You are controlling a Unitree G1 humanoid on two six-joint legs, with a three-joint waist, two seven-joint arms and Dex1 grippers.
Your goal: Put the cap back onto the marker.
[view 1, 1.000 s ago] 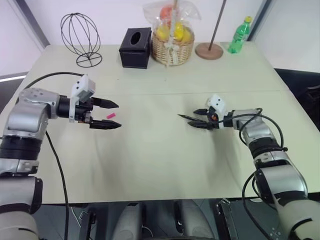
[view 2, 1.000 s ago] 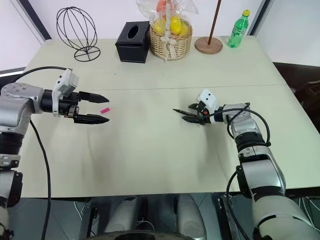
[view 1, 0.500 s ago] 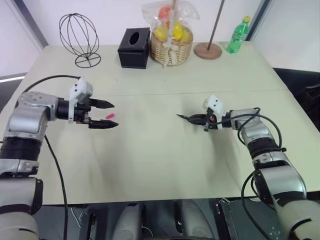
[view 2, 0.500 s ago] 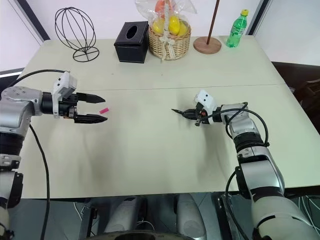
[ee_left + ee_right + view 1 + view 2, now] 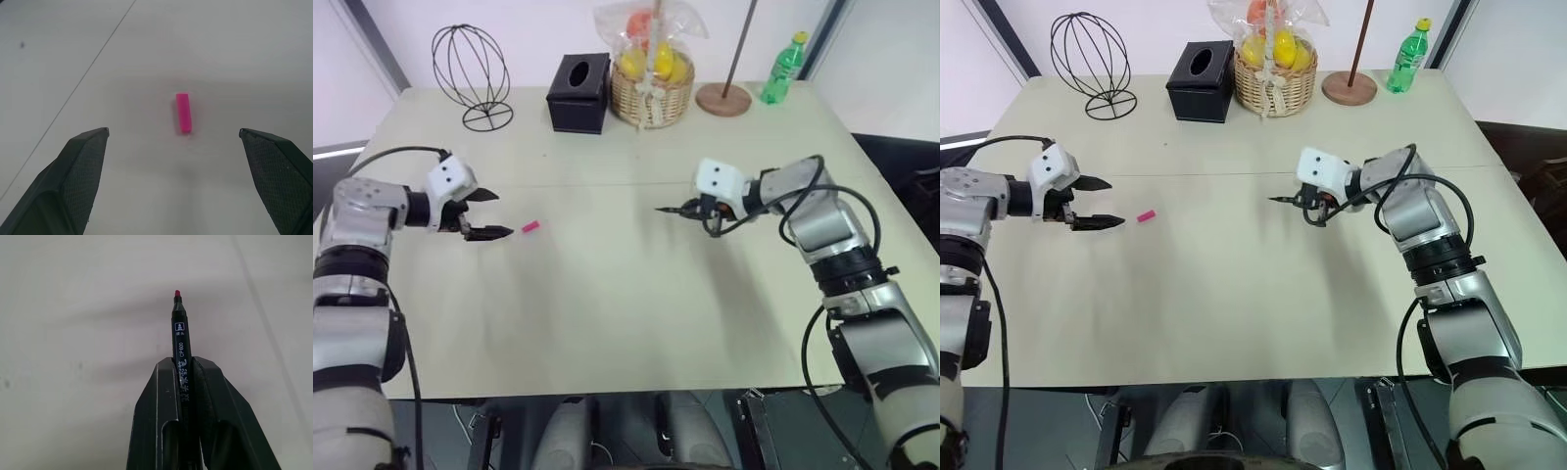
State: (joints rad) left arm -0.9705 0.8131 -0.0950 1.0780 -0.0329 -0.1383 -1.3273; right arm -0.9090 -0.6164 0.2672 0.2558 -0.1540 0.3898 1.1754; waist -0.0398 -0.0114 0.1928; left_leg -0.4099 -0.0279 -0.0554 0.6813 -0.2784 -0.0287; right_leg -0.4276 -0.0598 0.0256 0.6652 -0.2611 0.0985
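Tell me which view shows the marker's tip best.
The right wrist view: the marker juts out from the shut right gripper, its small red tip and printed barrel plain. In both eye views it is merely a thin dark sliver pointing toward the robot's left, above the table.

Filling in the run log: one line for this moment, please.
left gripper: open, facing cap on table | right gripper: shut on marker, tip bare
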